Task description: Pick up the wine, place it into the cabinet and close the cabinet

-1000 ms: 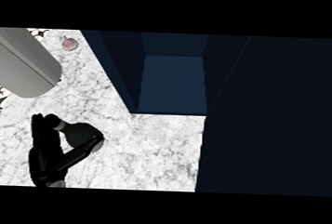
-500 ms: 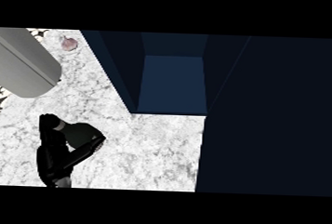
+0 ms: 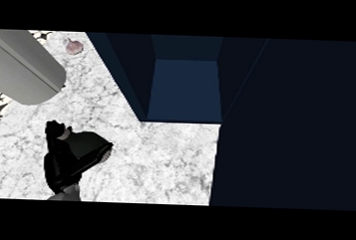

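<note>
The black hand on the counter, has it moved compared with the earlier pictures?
Yes. The left hand has shifted slightly toward the view's right on the marble counter, a little farther from the grey object at upper left. The cabinet stands open.

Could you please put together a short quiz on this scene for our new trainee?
1. True or false: the cabinet stands open, with its blue inside showing.
2. Which hand is the black hand over the marble counter? A) the robot's left B) the robot's right C) both show
3. Missing word: the small pinkish thing lies to the ___ of the cabinet in the head view.

Key: 1 true; 2 A; 3 left.
</note>
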